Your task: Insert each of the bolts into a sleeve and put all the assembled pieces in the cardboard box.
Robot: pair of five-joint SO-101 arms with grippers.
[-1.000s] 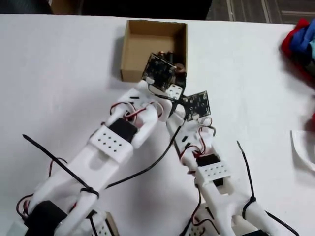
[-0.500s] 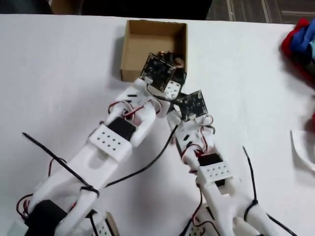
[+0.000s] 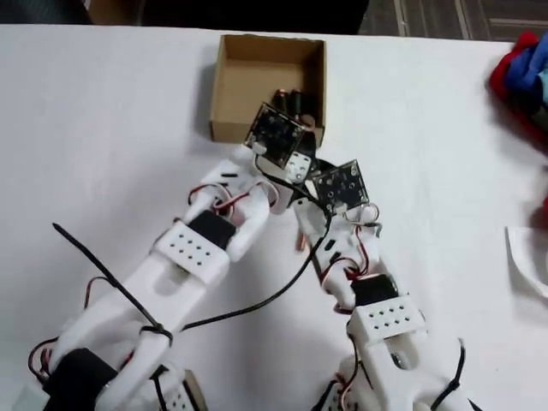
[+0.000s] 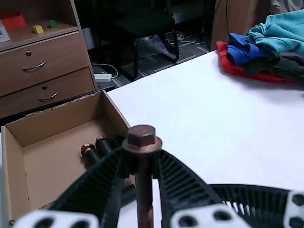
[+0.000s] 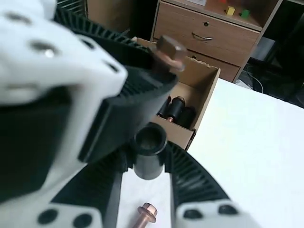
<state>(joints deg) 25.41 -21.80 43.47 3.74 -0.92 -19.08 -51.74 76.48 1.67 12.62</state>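
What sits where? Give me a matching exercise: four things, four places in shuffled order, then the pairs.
Things:
1. upright bolt
2. black sleeve
3. loose bolt
4. assembled pieces

Places:
A. inside the cardboard box
B. lying on the table
C. in the left gripper
D. in the right gripper

Pairs: 1-C, 2-D, 3-B, 4-A.

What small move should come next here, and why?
Probably shift the left claw so its bolt sits directly over the sleeve in the right claw. The sleeve's mouth faces up and looks empty, while the bolt is held head-up nearby.
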